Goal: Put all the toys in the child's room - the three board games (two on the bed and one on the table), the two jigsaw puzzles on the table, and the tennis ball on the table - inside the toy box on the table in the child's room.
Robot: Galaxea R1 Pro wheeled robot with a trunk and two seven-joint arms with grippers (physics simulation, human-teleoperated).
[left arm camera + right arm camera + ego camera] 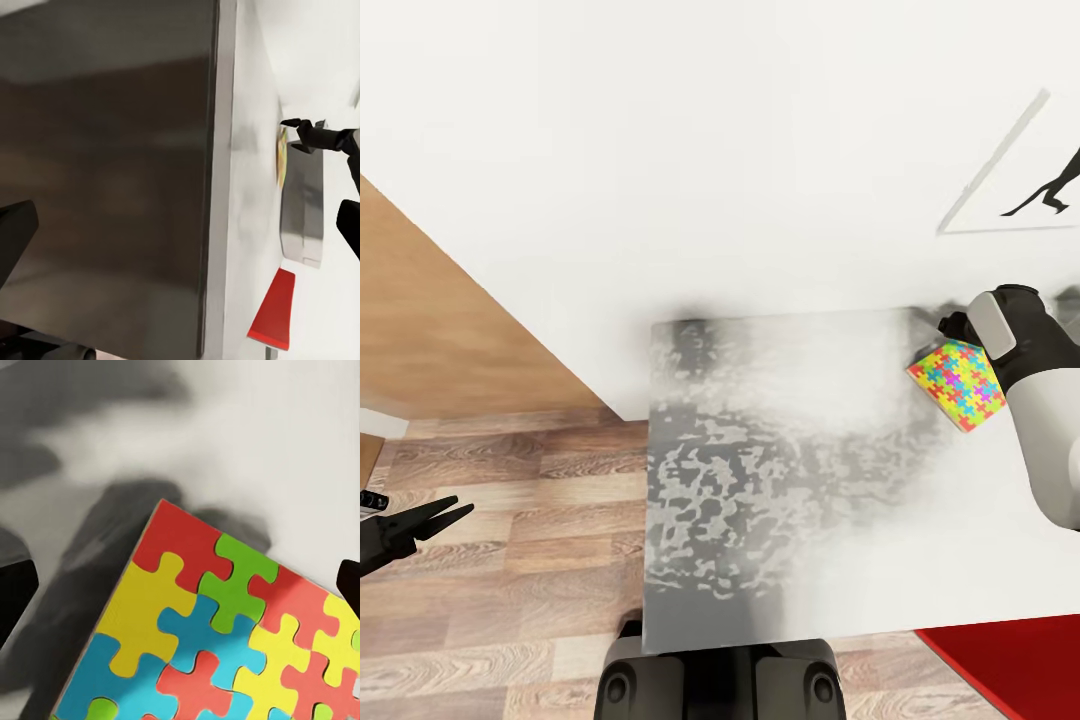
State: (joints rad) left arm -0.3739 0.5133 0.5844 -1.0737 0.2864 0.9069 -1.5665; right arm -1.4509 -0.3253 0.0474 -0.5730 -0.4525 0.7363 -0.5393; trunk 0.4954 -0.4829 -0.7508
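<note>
A jigsaw puzzle (957,385), a small flat square with a multicoloured mosaic, sits near the far right of the light-grey table (760,480). My right gripper (952,325) hangs at its far edge. In the right wrist view the puzzle (217,637) is close below the gripper (180,592), whose fingers stand wide apart; whether they touch it is unclear. From the left wrist view I see the right gripper (292,135) over the edge-on puzzle (281,157), with the grey toy box (304,217) beside it. My left gripper (430,520) is open and empty over the floor left of the table.
A white wall stands right behind the table, with a framed picture (1040,190) at the right. A wooden panel (440,320) rises at the left above wood flooring. Something red (1010,660) stands raised above the floor by the table's near right corner. My base (720,680) touches the table's front edge.
</note>
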